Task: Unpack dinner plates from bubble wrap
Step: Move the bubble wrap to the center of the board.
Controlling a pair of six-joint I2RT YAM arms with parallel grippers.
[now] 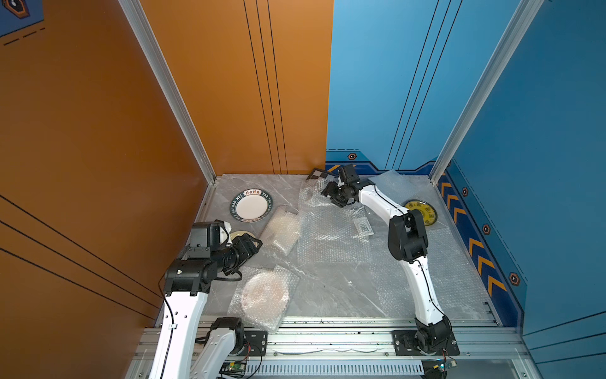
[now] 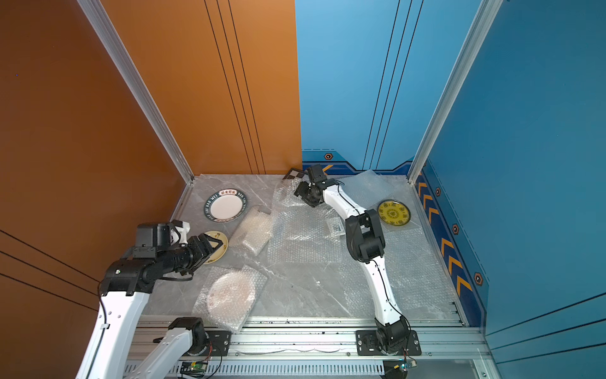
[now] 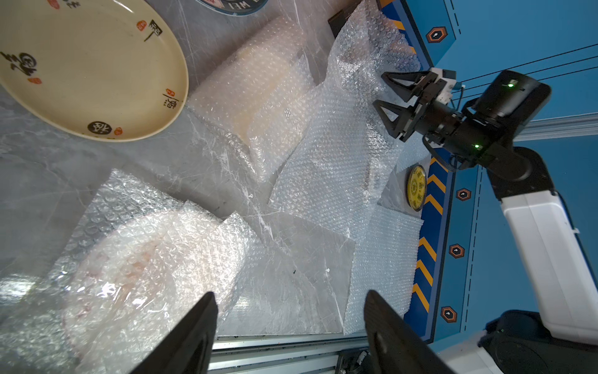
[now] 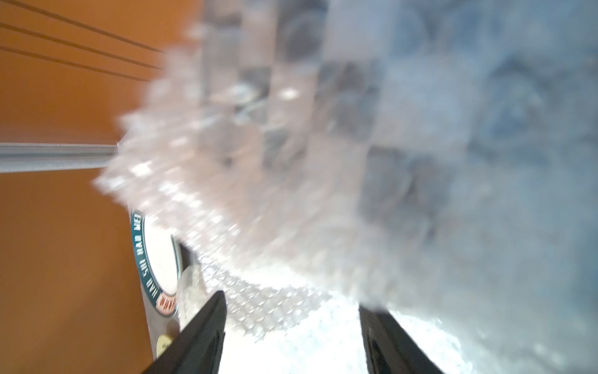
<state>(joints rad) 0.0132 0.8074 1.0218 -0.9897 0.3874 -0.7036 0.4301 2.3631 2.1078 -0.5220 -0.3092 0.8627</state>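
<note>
The left tool (image 3: 289,294) is hanging released, its jaws standing wide apart with nothing between them, high over the left side of the grey marble desk (image 1: 328,288) and just beside the bare cream plate (image 3: 90,64). The thing waiting is the wrapped orange-patterned plate (image 1: 265,293), which is lying flat at the near-left edge of the desk inside its bubble wrap (image 1: 259,323). In both top views it is sitting just on the near side of the left tool, toward the base rail, so the left arm is by far the nearer one. Being round, the plate is offering no long axis, but the far edge of its sheet is lying closest to the tool. The right tool (image 3: 380,90) is also standing open, gripping nothing that shows. It is hovering well apart at the far edge over a crumpled sheet (image 1: 314,197) beside the checkerboard (image 1: 319,174), and its wrist view is showing only blurred wrap close in front. Between the arms a folded bundle (image 1: 282,233) is lying with its long axis running far to near, seemingly hiding another plate. The green-lettered plate (image 1: 251,206) and the yellow plate (image 1: 423,211) are lying uncovered. Judging from this, the coming move is probably calling for the right tool to be swinging back toward the near middle, beside the wrapped plate
</note>
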